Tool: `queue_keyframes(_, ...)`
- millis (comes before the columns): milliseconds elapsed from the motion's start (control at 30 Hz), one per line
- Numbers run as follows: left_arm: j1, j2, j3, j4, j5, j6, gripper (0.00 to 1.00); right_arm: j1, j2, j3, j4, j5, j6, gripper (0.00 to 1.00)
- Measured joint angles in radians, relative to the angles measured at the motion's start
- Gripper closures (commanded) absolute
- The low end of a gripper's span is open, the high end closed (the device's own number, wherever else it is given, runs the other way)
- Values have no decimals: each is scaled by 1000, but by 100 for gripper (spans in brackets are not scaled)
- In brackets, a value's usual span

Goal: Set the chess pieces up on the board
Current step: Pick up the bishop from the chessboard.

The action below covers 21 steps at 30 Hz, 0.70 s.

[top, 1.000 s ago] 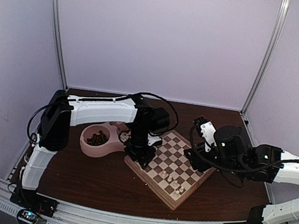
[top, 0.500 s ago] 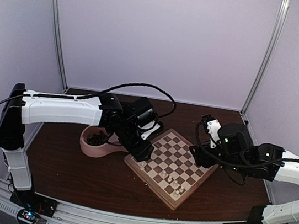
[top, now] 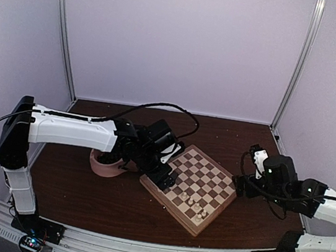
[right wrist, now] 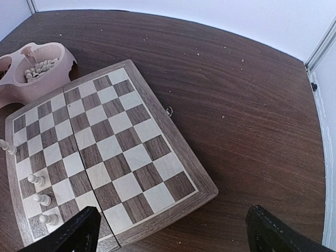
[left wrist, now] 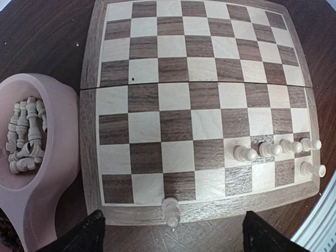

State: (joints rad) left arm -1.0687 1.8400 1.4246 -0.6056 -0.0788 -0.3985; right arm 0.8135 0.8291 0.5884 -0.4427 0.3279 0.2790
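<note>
The wooden chessboard lies mid-table, also in the left wrist view and the right wrist view. Several cream chess pieces stand in its near right corner, seen too from above and from the right wrist. One cream piece stands at the board's near rim, between my left fingers. My left gripper is open wide and empty above that edge. My right gripper is open and empty, off the board's right corner.
A pink double-bowl dish sits left of the board. One bowl holds several loose cream pieces; it also shows in the right wrist view. The board's latch faces the bare brown table.
My right arm has pulled back to the right, off the board. My left arm has stretched out low, its gripper staying over the board's left corner.
</note>
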Motion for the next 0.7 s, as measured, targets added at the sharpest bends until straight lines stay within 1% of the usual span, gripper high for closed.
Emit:
queue_keyframes(133, 0, 19, 0, 14, -16, -11, 19, -3, -62, -84, 55, -7, -3, 0)
queue_keyframes(367, 0, 59, -6, 21, -33, -33, 26, -6, -143, -175, 138, -16, -11, 0)
queue_keyframes(533, 0, 69, -12, 33, -33, -45, 48, -6, -220, -214, 180, -17, -14, 0)
queue_keyframes(700, 0, 88, -19, 42, -30, -60, 55, -6, -272, -225, 186, -1, -9, 0)
